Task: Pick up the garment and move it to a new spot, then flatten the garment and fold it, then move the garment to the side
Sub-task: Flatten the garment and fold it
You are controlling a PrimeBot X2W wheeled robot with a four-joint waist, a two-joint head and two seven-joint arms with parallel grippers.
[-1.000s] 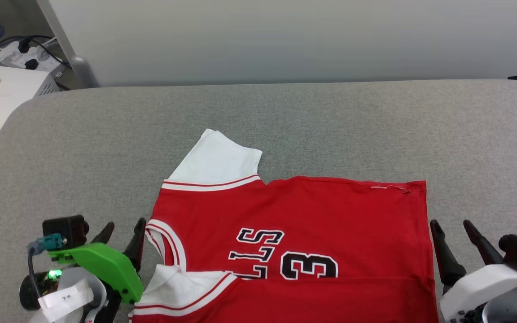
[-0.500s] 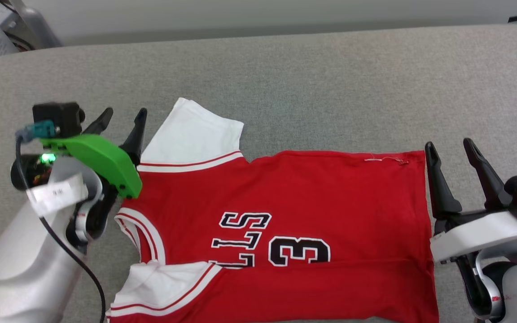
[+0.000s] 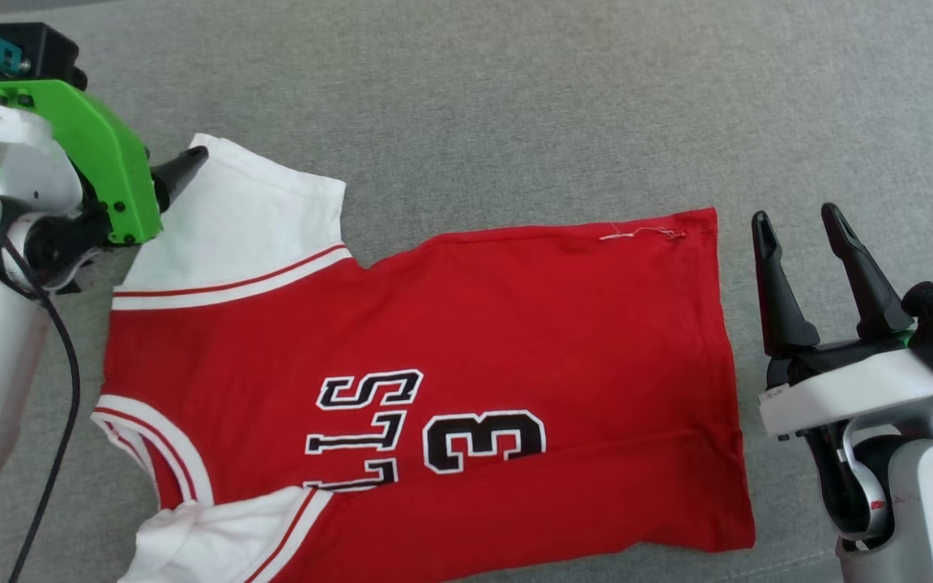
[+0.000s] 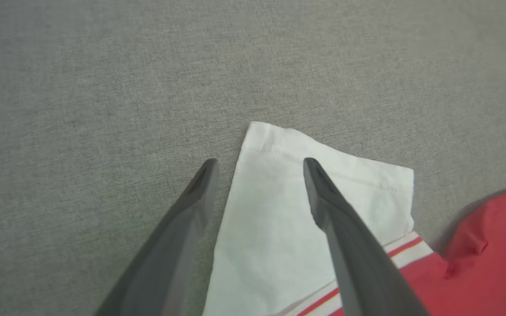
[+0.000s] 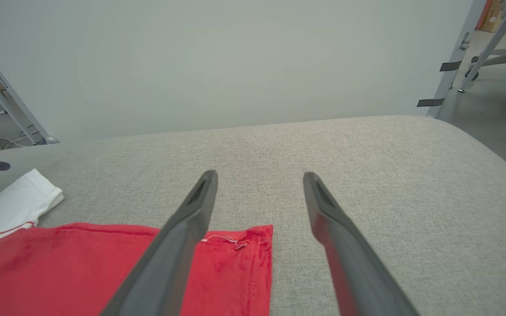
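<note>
Garment lies flat on grey fabric-covered surface (image 3: 515, 97): soft bright red short-sleeved shirt (image 3: 466, 324) with white sleeves and black lettering, print side up. Its long axis runs side to side across the robot's front, collar and sleeves toward the robot's left, hem toward its right.

Left hand (image 4: 259, 162) is nearer the work. Its two dark fingers are spread apart and straddle the outer edge of the far white sleeve (image 3: 248, 210), one finger over bare grey fabric, the other over the white cloth, near the sleeve's outer corner. Nothing is between them but that edge. Cannot tell from the wrist view whether the tips touch the cloth or hover above it, but they are well above.

Right hand (image 3: 796, 214) sits just beside the hem's far corner (image 3: 697, 223), off the cloth, fingers apart, holding nothing.

Near sleeve (image 3: 223, 534) is folded in over the chest at the collar end.

Judgement: next move is a pinch on the far sleeve edge by the left hand, so closing needs one finger under or onto that edge; the right hand must shift inward to reach the hem.
</note>
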